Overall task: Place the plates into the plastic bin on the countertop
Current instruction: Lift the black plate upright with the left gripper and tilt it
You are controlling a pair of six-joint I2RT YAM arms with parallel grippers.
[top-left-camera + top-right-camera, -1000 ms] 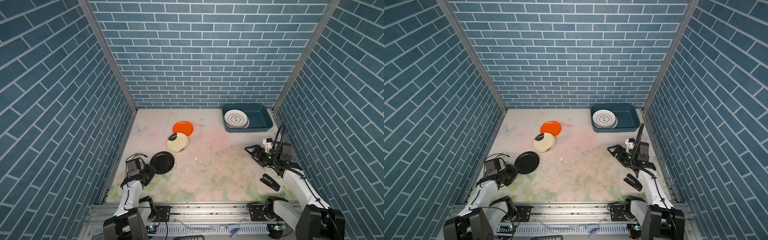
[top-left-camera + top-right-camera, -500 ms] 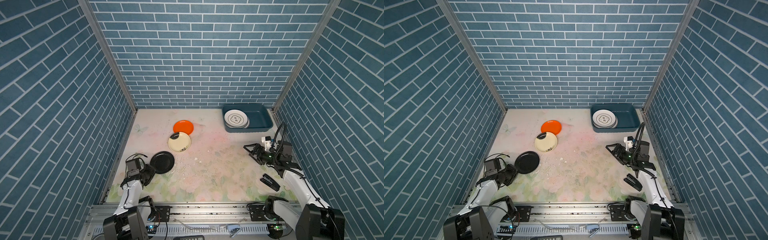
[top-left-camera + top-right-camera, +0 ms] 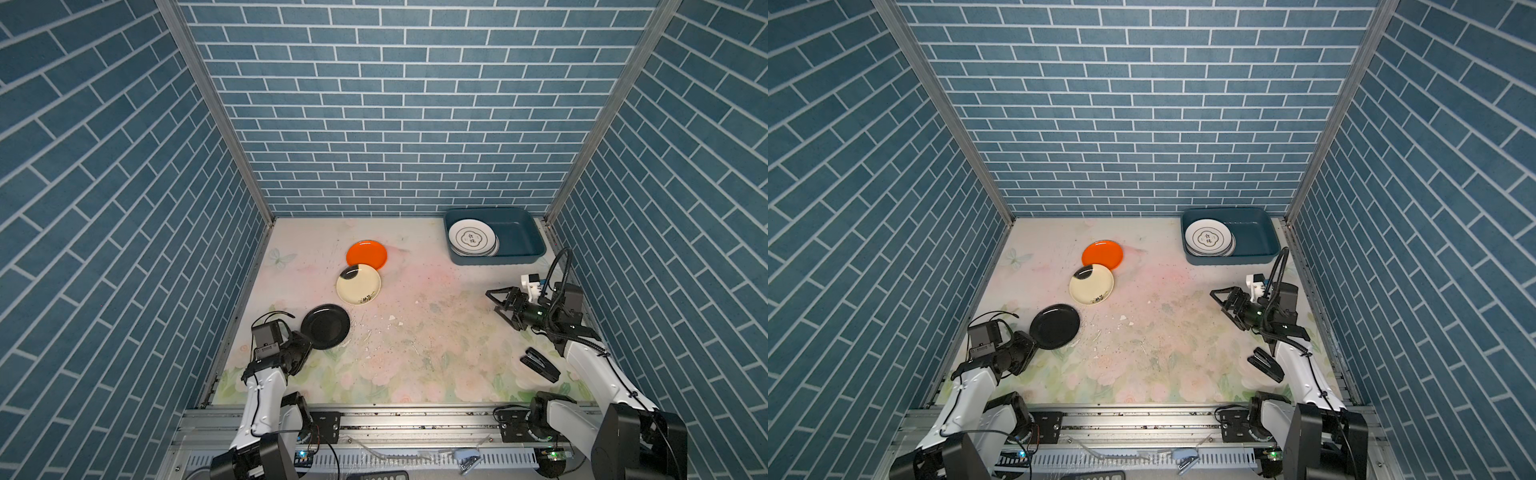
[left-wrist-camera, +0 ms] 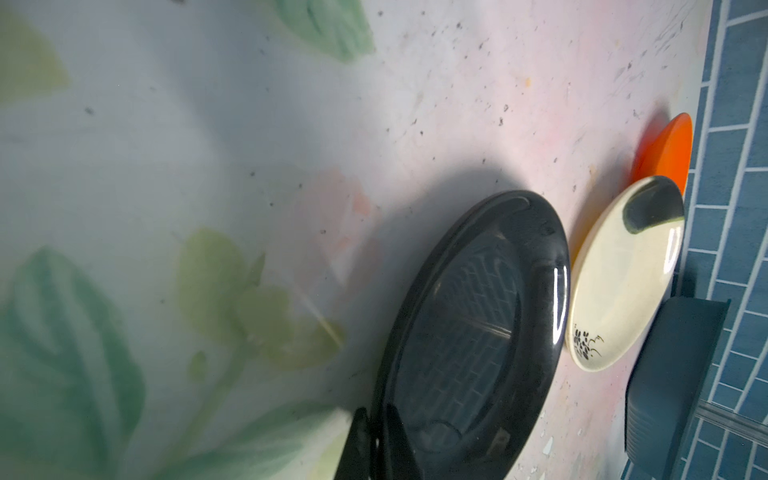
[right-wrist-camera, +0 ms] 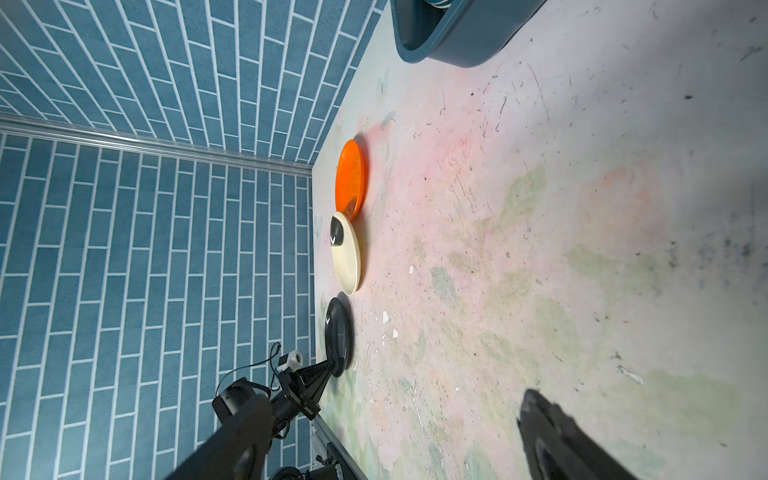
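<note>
- The blue bin [image 3: 498, 260] sits in the far right corner of the bench [image 3: 419, 361].
- A stack of white plates [image 3: 471, 237] lies in its left half. The right half is bare.
- Three plates lie out on the bench: orange [image 3: 368, 252], cream [image 3: 358, 286] lapping over its edge, and black [image 3: 326, 325] nearer me.
- My left claw [image 4: 376, 440] is pinched shut on the black plate's near rim.
- My right claw [image 3: 492, 301] hangs wide and holds nothing.
- A black stapler [image 3: 540, 365] lies beside my right arm.
</note>
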